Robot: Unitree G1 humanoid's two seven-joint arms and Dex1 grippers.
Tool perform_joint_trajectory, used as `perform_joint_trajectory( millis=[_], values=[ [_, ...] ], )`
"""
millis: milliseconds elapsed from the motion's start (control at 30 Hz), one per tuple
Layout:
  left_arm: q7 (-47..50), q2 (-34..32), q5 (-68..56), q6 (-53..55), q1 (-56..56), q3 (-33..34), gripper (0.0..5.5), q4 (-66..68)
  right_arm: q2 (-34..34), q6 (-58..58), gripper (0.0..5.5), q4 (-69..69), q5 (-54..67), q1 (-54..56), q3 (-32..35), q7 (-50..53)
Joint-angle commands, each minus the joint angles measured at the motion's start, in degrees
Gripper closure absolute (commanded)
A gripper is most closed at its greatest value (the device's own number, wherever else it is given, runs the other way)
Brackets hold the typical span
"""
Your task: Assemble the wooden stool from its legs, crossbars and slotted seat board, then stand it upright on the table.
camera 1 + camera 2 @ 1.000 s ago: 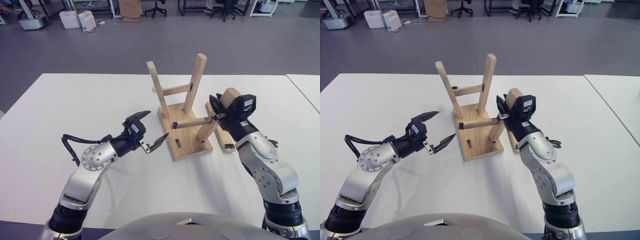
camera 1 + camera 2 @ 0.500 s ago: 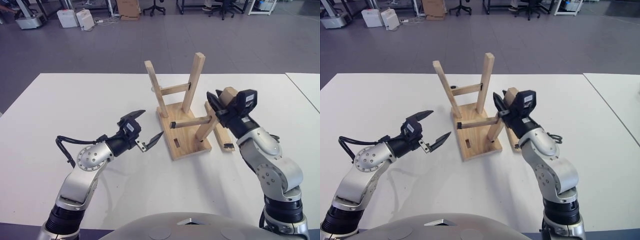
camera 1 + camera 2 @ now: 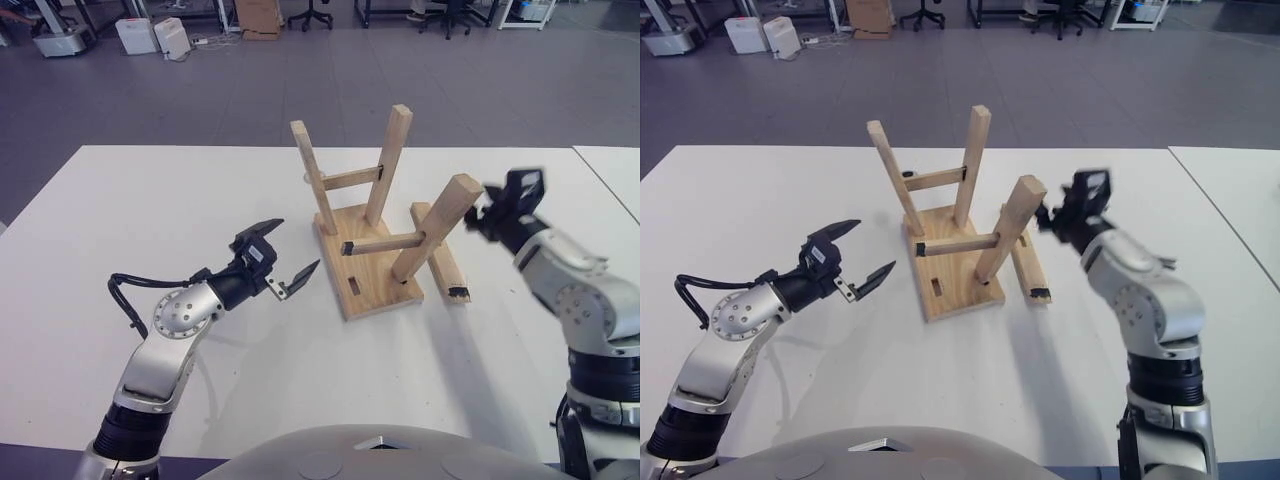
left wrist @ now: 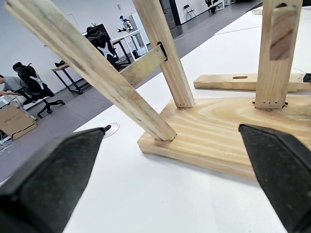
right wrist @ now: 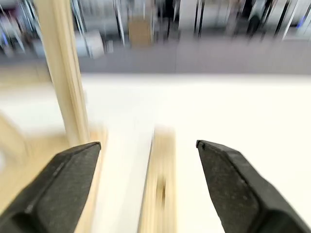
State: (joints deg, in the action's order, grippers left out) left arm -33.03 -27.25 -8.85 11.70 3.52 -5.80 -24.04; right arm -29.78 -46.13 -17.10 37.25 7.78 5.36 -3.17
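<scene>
**Last leg lies right of the board, on the right arm's side**

The board [image 3: 368, 290] lies flat mid-bench, underside up. Two far legs [image 3: 391, 165] stand in it, joined by a crossbar [image 3: 352, 180]. A tilted leg [image 3: 435, 228] rises from the board's near right corner and leans out to the right. A second crossbar [image 3: 385, 243] runs left from it over the board. The loose leg [image 3: 447, 272] lies flat on the bench [image 3: 150, 200], just beside the board's right edge. Its long axis runs away from the robot, roughly along that edge.

The right pincer [image 3: 482, 212] hangs in the air to the right of the tilted leg's top, apart from it, its jaws spread and empty. The loose leg lies below it and a little to its left, so the right arm is much the nearer. The left pincer [image 3: 300, 243], also spread and empty, hovers just left of the board, which stands between it and the loose leg.

Three legs look placed and one remains. Picking it up would likely mean lowering the right pincer and closing across the leg's width, square to its long axis. Whether the tilted leg sits fully in its slot cannot be told.
</scene>
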Motion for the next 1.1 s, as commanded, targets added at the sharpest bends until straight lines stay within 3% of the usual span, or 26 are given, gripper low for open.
perform_joint_trajectory(
  millis=[33,167,300,367,500,533,600,700,867,1100],
  values=[
    [0.2,0.3,-0.1,0.1,-1.6,0.4,0.41,0.8,-0.3,-3.2,1.82,5.3,-6.1,-4.8,-5.5,-1.0],
    [0.5,0.8,0.3,1.3,-2.1,-0.4,0.41,-0.1,-0.9,-3.8,2.61,6.4,-12.4,-6.0,-10.3,-2.5],
    [1.3,1.7,-1.5,2.4,-3.8,1.5,0.41,-0.9,0.9,-2.0,3.27,8.5,-16.1,-5.0,-10.0,-2.5],
    [4.8,4.1,-3.8,4.5,-8.8,5.1,0.41,-2.0,2.8,1.8,3.42,9.2,-16.8,-3.2,-5.8,-0.9],
    [16.1,12.2,-24.3,16.9,-33.2,16.2,0.41,0.1,-1.3,15.5,3.43,5.2,-17.9,11.2,2.1,-6.0],
    [18.7,14.2,-30.8,19.9,-40.6,18.3,0.15,2.7,-3.1,18.8,3.43,3.9,-18.2,15.9,2.5,-8.9],
    [22.1,17.2,-41.0,24.5,-53.7,21.2,0.1,9.7,-6.4,25.6,3.43,1.2,-19.6,23.1,1.2,-15.3],
    [23.6,19.6,-49.3,26.8,-65.6,23.5,0.1,18.3,-5.8,30.4,3.43,-3.2,-17.4,30.0,-1.4,-22.4],
    [24.9,20.8,-56.2,28.3,-70.0,24.9,0.92,21.8,-3.6,32.7,3.43,-4.2,-18.0,31.7,-4.3,-26.2],
    [23.6,19.0,-55.8,29.2,-67.6,22.7,2.07,20.1,-1.2,34.3,3.43,-3.7,-19.8,31.6,-4.3,-26.5]
  ],
)
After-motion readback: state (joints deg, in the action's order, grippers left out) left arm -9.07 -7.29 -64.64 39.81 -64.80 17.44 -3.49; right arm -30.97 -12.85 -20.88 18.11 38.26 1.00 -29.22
